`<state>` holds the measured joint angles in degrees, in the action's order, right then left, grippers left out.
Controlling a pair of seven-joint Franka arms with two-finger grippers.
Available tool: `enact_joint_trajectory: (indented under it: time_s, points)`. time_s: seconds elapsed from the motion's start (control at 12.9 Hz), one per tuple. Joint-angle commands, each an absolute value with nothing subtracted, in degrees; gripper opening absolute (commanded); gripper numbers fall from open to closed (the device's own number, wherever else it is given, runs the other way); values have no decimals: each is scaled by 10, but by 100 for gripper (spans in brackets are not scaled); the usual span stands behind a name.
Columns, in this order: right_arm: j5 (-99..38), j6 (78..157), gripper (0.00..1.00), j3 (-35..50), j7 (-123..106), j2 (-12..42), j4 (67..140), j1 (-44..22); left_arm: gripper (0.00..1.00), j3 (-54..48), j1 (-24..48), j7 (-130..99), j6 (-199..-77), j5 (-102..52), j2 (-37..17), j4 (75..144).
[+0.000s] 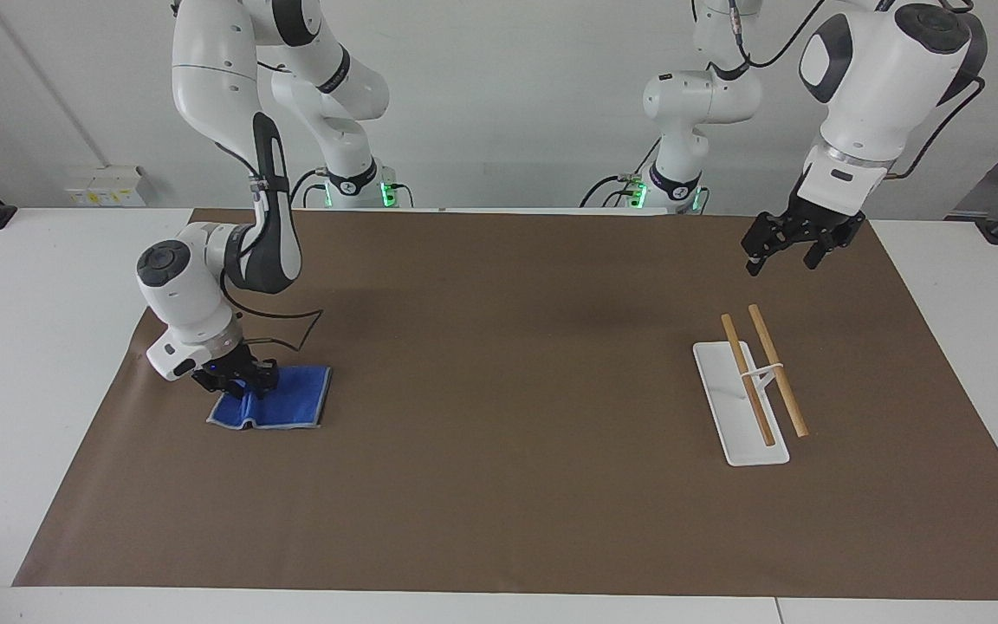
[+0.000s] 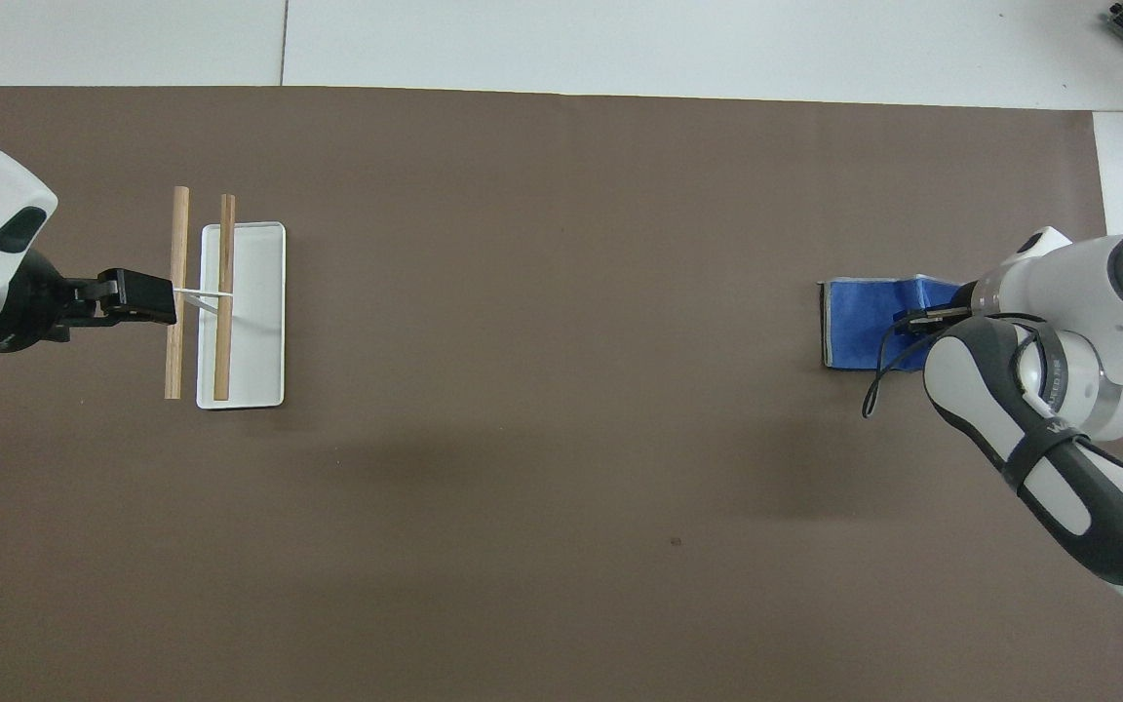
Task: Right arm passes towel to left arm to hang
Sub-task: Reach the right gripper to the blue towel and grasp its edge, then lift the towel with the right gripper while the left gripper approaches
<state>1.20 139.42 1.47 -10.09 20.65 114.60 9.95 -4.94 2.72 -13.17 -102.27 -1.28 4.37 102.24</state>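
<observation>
The bright-blue towel [image 1: 289, 404] lies on the brown mat at the right arm's end of the table, bunched up at the end under the gripper; it also shows in the overhead view [image 2: 859, 327]. My right gripper [image 1: 239, 381] is down on that end with its fingers still closing on the cloth; in the overhead view the right gripper [image 2: 920, 320] is mostly hidden by its own arm. My left gripper [image 1: 783, 253] hangs open and empty in the air over the mat beside the rack; it shows in the overhead view [image 2: 137, 297] too.
A hanging rack stands toward the left arm's end: a white base [image 1: 737, 425] [image 2: 254, 361] carrying two wooden bars [image 1: 776, 368] [image 2: 176, 341] on a thin white stand. The brown mat [image 1: 499, 390] covers most of the white table.
</observation>
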Motion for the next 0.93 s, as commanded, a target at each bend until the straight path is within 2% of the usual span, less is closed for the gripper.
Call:
enact_joint_trajectory:
  time_s: [0.0,0.23,0.7,0.85]
  points:
    - [2,1398,12,17,-123,206,1150,103,100,-47,32,-132,-1036,-9,62,1046]
    - [2,1396,12,18,-122,193,1145,102,100,-47,33,-131,-1037,-10,66,1051]
    - [1,1381,12,34,-118,121,1134,96,100,-45,25,-133,-1049,-48,66,1054]
    - [-23,1361,16,56,-116,96,1132,96,100,-44,24,-136,-1049,-58,66,1054]
